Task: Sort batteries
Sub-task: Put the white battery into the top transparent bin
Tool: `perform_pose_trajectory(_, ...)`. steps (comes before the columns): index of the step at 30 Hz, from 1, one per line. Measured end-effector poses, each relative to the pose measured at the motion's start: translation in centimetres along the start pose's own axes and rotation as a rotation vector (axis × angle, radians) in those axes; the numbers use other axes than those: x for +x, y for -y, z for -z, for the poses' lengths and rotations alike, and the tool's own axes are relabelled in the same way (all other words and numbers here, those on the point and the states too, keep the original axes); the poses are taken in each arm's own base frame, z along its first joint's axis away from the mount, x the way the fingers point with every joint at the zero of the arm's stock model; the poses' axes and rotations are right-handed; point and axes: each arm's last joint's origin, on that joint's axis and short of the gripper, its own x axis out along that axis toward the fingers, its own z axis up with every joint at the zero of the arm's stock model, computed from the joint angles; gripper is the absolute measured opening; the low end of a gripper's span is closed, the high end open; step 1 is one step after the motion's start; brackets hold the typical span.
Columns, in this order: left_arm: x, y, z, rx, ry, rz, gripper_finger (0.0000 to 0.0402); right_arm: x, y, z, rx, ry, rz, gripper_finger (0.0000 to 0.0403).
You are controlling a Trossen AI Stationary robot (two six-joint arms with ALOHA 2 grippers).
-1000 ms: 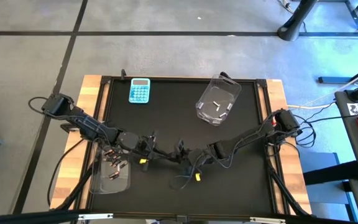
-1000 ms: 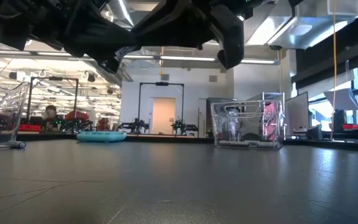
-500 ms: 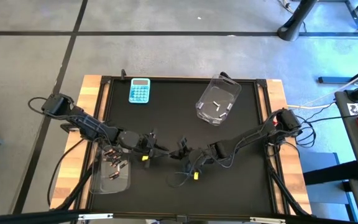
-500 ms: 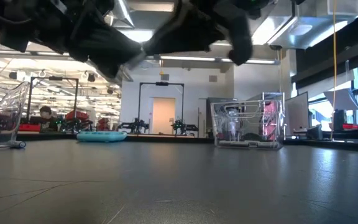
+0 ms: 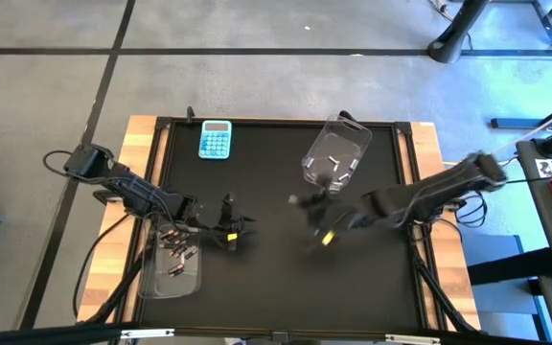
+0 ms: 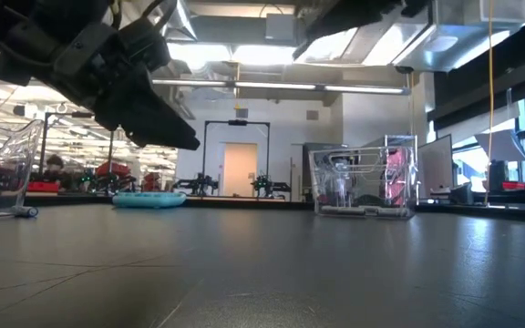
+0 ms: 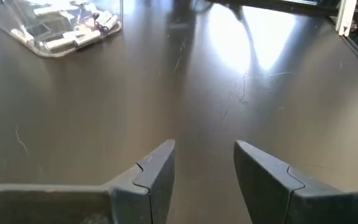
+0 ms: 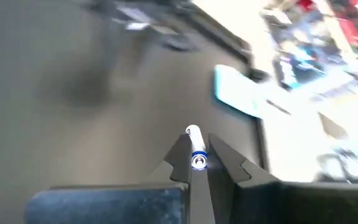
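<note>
Right gripper (image 8: 194, 160): jaws clenched on a single silvery-white battery (image 8: 194, 149), pinched at one end, the rest jutting past the tips; in the high view the right arm reaches over the mid-bench toward the clear bin on the right (image 5: 336, 153).
Slip risk: the hold covers only a short stretch of a smooth cylinder; a quick swing or a tilt of the wrist could probably let it slide out and roll across the black bench (image 5: 266, 278).
Left gripper (image 7: 204, 158): jaws released and empty, hanging low over bare bench just beside the left bin (image 5: 172, 264).
Left bin contents: dark batteries with red (image 5: 178, 251) lie inside, so sorting by colour seems under way.
Right bin contents: silvery-white batteries (image 5: 333, 161) rest on its floor.
Misplacement risk: a release short of the rim would drop the cell outside the bin; a low approach could knock the light bin.
Calculator (image 5: 215, 140): at the far edge, well apart from both arms.
Hard to make out: the right arm is streaked in the high view; the battery cannot be picked out there.
Cut off: in the low view both arms enter from above and the right one's tips are not shown.
</note>
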Motion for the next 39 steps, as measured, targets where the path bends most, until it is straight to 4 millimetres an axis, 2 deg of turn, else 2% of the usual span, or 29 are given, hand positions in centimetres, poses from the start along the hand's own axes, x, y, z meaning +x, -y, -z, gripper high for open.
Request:
perform_pose_trajectory(3,0.0,0.0,0.1,-0.003,-0.010,-0.002,0.0155,-2.3,2.9,2.4,0.087,0.008,0.084,0.0023)
perform_pose_trajectory(7,0.0,0.0,0.1,0.005,-0.009,-0.002,0.0155,-3.8,5.9,7.6,0.306,0.013,0.204,0.0023)
perform_pose_trajectory(12,0.0,-0.1,-0.1,0.027,0.013,-0.019,0.0155,-2.8,8.4,14.4,0.618,0.029,0.331,0.0025)
perform_pose_trajectory(15,0.0,-0.1,-0.1,0.029,0.013,-0.036,0.0155,-1.3,9.4,17.7,0.746,0.022,0.289,0.0024)
perform_pose_trajectory(18,0.0,-0.1,0.0,0.025,0.011,-0.040,0.0155,0.1,10.5,20.1,0.866,-0.006,0.216,0.0022)
perform_pose_trajectory(22,0.0,-0.1,0.0,0.016,0.011,-0.040,0.0155,1.9,11.2,22.2,0.969,-0.062,0.127,0.0026)
perform_pose_trajectory(31,0.0,-0.1,0.0,-0.004,0.011,-0.042,0.0155,5.3,10.8,25.9,1.044,-0.243,0.042,0.0028)
perform_pose_trajectory(39,0.0,-0.1,0.0,-0.004,0.011,-0.042,0.0155,6.0,10.5,26.4,1.057,-0.263,0.011,0.0037)
